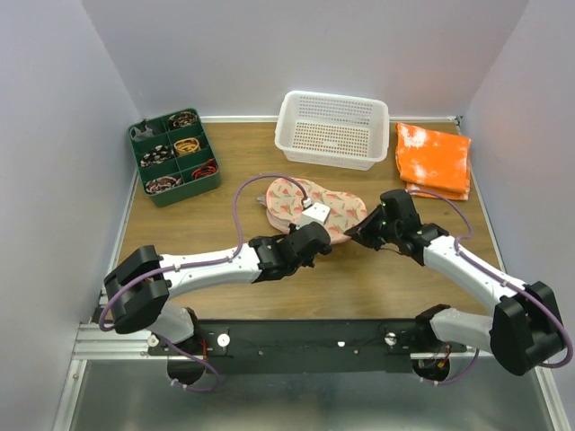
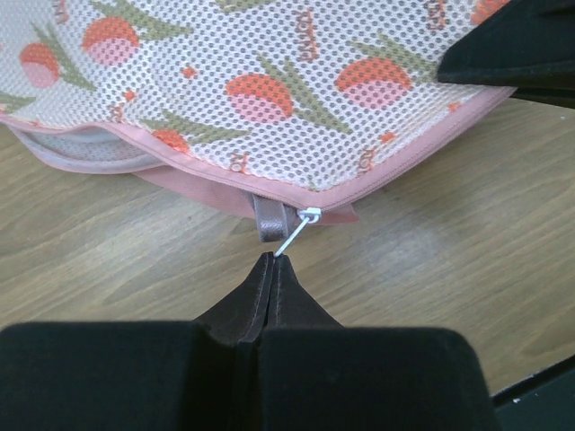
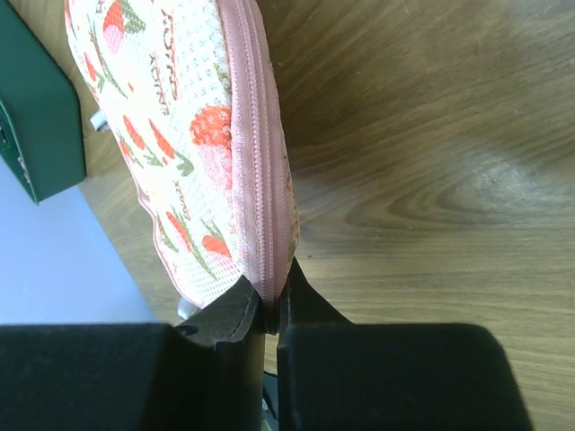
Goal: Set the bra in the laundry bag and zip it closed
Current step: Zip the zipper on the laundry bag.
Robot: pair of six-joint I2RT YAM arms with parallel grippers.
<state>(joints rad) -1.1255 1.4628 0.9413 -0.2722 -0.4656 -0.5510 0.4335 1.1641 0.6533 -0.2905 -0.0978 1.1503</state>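
- Gripping the thin white zip pull (image 2: 296,232), the left fingers (image 2: 256,296) are pressed fully together, and the end of the cord is caught at their very tips. The pull is tiny and smooth, so I judge that a sideways tug can let it slip out.
- Just beyond the tips sits the white slider (image 2: 269,218). To its left the rim gapes a little; to its right the rim looks joined.
- The right fingers (image 3: 234,314) pinch the pink piped rim of the laundry bag (image 3: 180,135) at one end, almost closed on the seam. It is a good place to hold, as the rim seems firmer than the mesh.
- The laundry bag lies on the desk (image 1: 377,278) between both pairs of fingers. It looks light, soft and padded, so I expect it to slide or buckle without this counter-hold.
- The bra shows in no view; probably it is inside the bag, but I cannot tell.
- Farther back stand a white basket (image 1: 332,130), an orange cloth (image 1: 434,160) and a green tray (image 1: 172,154), all apart from the bag.
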